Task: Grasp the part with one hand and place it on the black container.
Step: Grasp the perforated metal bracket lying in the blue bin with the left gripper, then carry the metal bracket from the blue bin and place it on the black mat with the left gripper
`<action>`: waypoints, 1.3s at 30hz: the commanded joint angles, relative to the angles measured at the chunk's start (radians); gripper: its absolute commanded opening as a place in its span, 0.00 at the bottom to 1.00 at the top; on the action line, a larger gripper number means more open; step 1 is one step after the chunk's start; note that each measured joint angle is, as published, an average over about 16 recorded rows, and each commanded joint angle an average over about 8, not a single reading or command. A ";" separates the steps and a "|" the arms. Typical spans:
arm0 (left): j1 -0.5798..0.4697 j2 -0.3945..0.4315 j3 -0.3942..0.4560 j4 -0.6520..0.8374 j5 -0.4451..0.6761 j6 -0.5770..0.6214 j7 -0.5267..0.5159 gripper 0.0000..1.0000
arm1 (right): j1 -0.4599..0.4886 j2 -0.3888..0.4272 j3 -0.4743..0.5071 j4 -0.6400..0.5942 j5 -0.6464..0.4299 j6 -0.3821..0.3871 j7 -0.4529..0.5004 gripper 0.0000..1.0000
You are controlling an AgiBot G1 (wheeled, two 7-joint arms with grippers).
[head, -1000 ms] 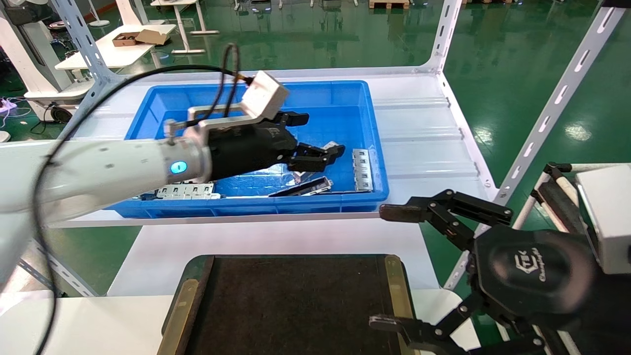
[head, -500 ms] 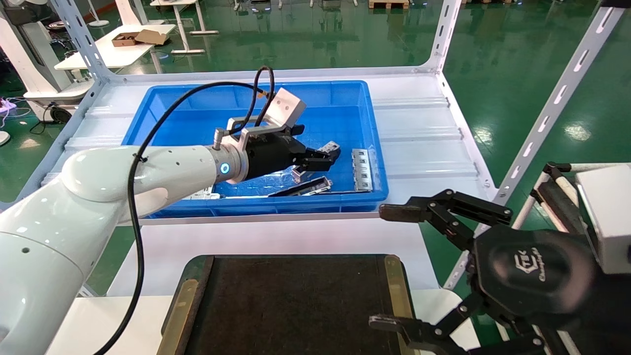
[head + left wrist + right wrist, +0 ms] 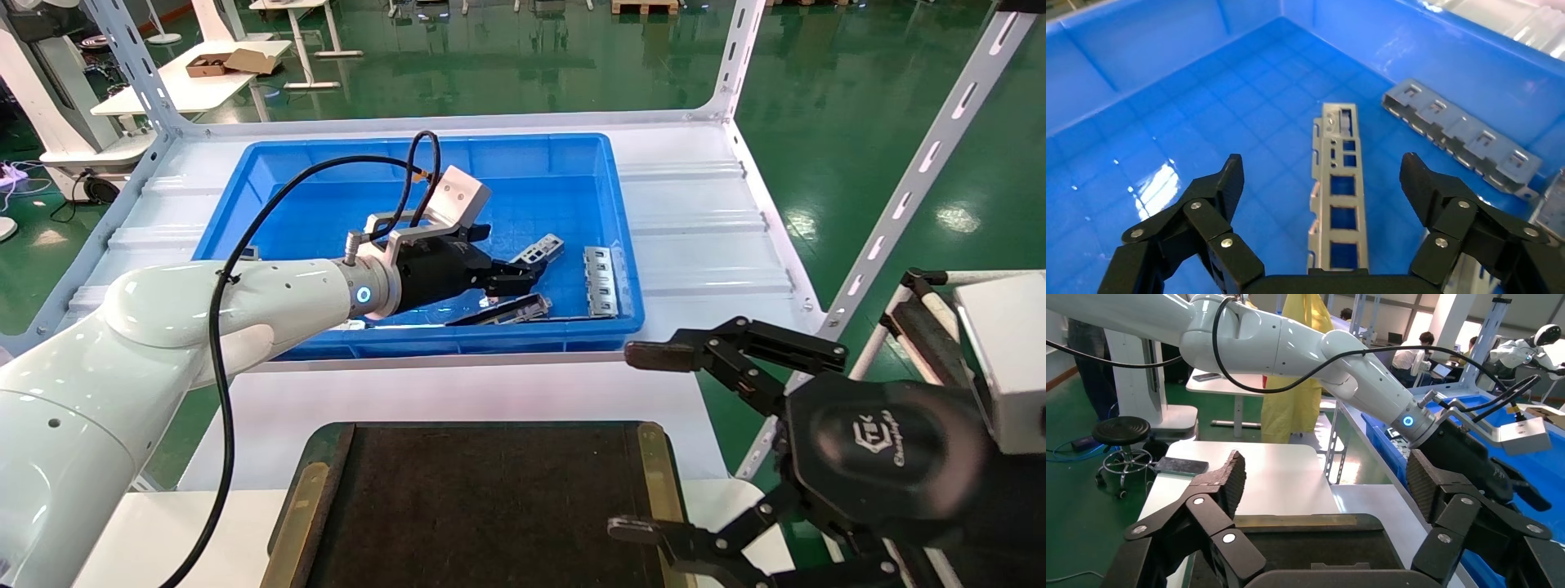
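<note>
The part (image 3: 1341,184), a slim silver-grey bracket with a row of square cutouts, lies flat on the floor of the blue bin (image 3: 572,155). My left gripper (image 3: 1324,168) is open and low over it, one finger on each side, not touching it. In the head view the left gripper (image 3: 523,282) reaches into the bin and the part (image 3: 541,248) sticks out past its fingertips. The black container (image 3: 482,506) lies at the table's front, with gold side strips. My right gripper (image 3: 637,441) is open and empty, parked at the container's right edge.
A wider grey plate with cutouts (image 3: 601,282) lies by the bin's right wall and also shows in the left wrist view (image 3: 1462,138). A dark flat strip (image 3: 502,312) lies by the bin's front wall. White slotted shelf posts (image 3: 739,57) stand around the bin.
My left gripper has come down into the bin and drawn back a little, so it now straddles the part. The right arm has not moved.
</note>
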 commanded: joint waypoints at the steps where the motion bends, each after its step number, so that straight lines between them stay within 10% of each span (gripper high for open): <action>1: 0.000 -0.001 0.010 0.008 -0.015 0.002 0.007 0.00 | 0.000 0.000 0.000 0.000 0.000 0.000 0.000 0.00; 39: -0.053 -0.037 0.025 0.077 -0.304 0.072 0.133 0.00 | 0.000 0.000 -0.001 0.000 0.000 0.000 0.000 0.00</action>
